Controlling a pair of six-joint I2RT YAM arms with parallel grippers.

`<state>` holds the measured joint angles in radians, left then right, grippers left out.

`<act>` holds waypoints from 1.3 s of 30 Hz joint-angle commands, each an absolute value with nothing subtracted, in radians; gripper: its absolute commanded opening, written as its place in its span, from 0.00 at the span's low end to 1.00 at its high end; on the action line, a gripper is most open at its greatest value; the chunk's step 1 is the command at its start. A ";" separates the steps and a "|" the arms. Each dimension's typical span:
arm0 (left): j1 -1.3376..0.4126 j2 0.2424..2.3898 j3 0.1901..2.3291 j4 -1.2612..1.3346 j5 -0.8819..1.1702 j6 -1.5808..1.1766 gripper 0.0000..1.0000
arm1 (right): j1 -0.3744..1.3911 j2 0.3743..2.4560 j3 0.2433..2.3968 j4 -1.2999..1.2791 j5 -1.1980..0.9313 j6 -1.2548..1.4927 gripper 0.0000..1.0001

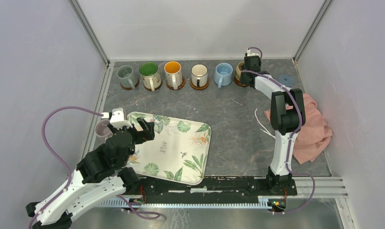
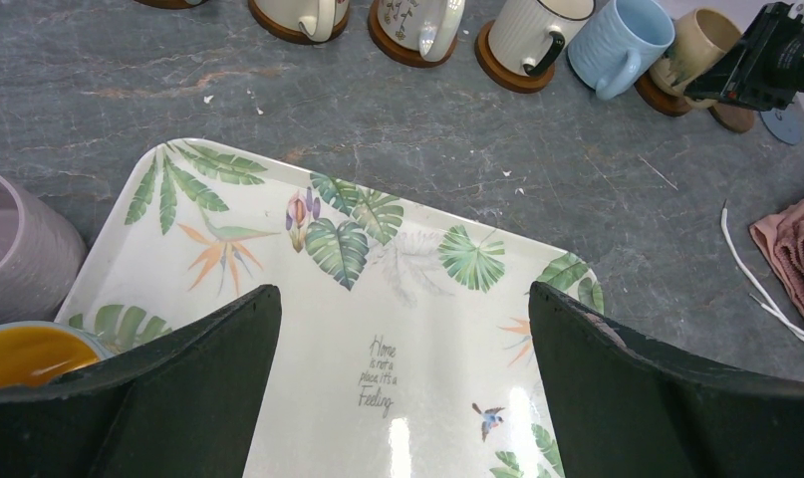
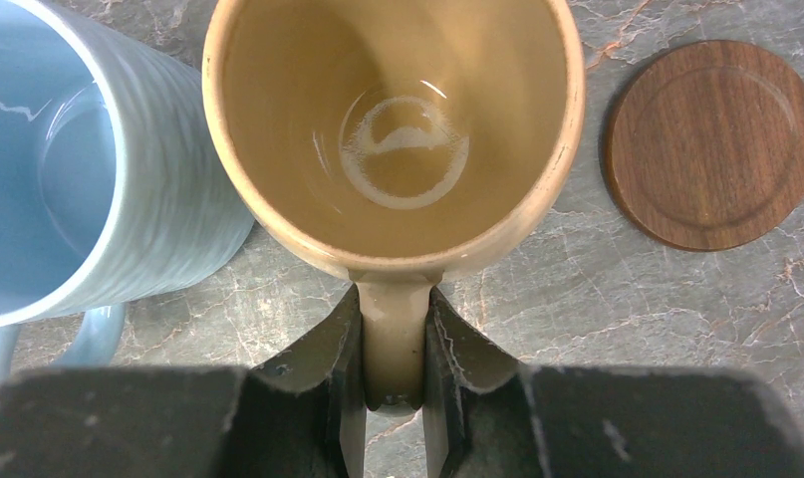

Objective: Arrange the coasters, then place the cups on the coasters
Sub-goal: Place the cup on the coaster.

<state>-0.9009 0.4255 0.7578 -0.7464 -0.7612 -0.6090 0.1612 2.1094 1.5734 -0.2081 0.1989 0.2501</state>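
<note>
- Now right tool (image 3: pixel 393 349) is pinching the tan cup (image 3: pixel 393 129) just ahead by its handle, ideally lowering it level before releasing
- Left tool (image 2: pixel 402 299) is gaping wide, holding nothing

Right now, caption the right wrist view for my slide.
Right tool grips the tan mug by its handle, between the light blue mug and a bare wooden coaster.

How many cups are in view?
8. Six along the back row: grey-green cup, floral cup, orange-inside cup, cream cup, light blue cup, tan cup gripped by the right claw. Pink cup and blue-rimmed cup stand at the tray's left edge, the latter hidden from above.
</note>
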 commanded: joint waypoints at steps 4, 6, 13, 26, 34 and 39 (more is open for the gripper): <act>-0.905 0.431 0.758 -0.719 -0.790 -0.586 1.00 | 0.156 2.062 1.600 -0.127 0.216 0.263 0.13; -0.905 0.431 0.759 -0.720 -0.790 -0.586 1.00 | 0.156 2.060 1.601 -0.130 0.218 0.262 0.15; -0.905 0.433 0.758 -0.719 -0.788 -0.586 1.00 | 0.156 2.046 1.595 -0.135 0.222 0.263 0.19; -0.905 0.433 0.759 -0.718 -0.785 -0.586 1.00 | 0.157 2.031 1.592 -0.148 0.232 0.254 0.26; -0.905 0.433 0.760 -0.718 -0.783 -0.586 1.00 | 0.156 2.016 1.592 -0.157 0.232 0.255 0.32; -0.905 0.433 0.759 -0.717 -0.784 -0.586 1.00 | 0.155 2.008 1.591 -0.162 0.230 0.250 0.36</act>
